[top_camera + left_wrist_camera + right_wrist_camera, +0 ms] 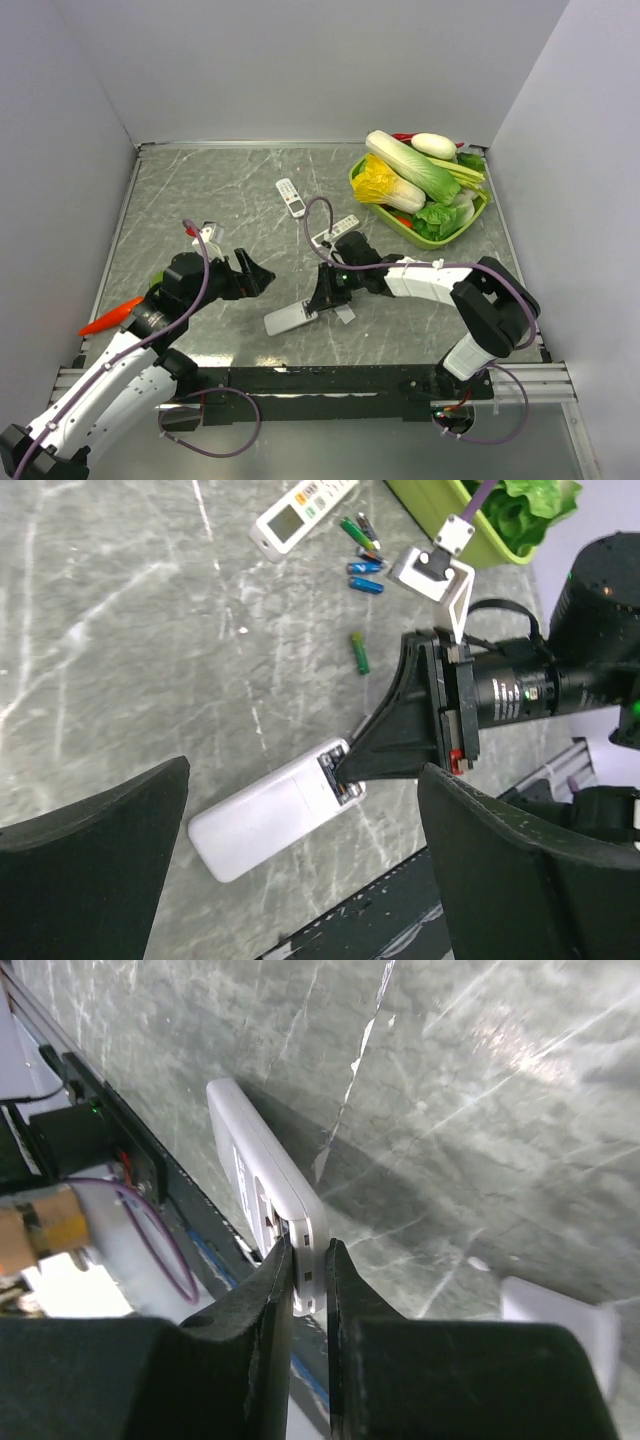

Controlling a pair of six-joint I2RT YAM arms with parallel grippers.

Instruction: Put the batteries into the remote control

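- Jaws of the right gripper point(308, 1260) are pressing almost together, pinching one end of the white remote control point(255, 1165) between them.
- Jaws of the left gripper point(257, 271) are standing wide apart and holding nothing. The two dark fingers point(90, 860) are framing the remote control in the left wrist view without touching it.
- White remote control is sitting on the grey marbled table point(200, 190) near its front edge, between the two grippers. A dark recess is showing at the pinched end. Whether that end is lifted off the surface cannot be told.
- Batteries point(365, 565) are lying loose in a small cluster beyond the right gripper, just beside a second remote point(300, 510), and well apart from the pinched one.
- Green battery point(360, 652) is lying alone, between that cluster and the right gripper.
- Small flat white piece point(555, 1310) is resting on the table just beside the right gripper.
- Third remote point(290, 197) is lying farther back. A green basket point(462, 226) of vegetables is occupying the far right corner, and an orange item point(110, 315) is lying beside the left arm.
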